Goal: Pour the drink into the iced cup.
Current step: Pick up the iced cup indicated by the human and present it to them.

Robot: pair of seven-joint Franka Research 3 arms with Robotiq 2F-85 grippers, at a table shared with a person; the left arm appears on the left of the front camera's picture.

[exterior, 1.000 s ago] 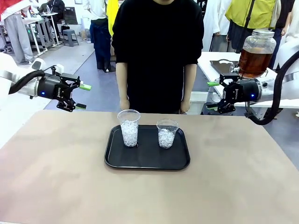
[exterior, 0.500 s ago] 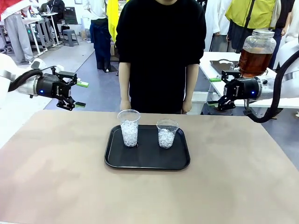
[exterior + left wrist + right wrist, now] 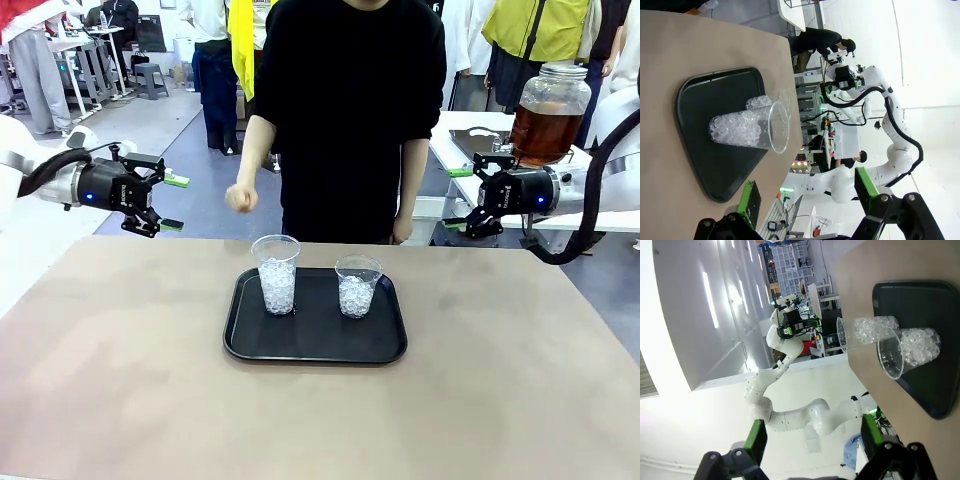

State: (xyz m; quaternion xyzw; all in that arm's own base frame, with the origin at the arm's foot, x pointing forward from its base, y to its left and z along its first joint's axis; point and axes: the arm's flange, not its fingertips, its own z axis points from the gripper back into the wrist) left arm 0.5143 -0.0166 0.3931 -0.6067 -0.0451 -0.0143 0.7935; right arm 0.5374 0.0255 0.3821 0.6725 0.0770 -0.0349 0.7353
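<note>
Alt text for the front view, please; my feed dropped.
A taller cup and a shorter cup, both holding ice, stand side by side on a black tray mid-table. The left gripper and right gripper hover open and empty by the far corners. A person in black stands behind, one hand lifted.

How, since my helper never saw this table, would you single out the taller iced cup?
On the tan table sits a black tray holding two clear cups of ice. The taller cup stands on the robot's left, rising above the shorter cup beside it.
</note>
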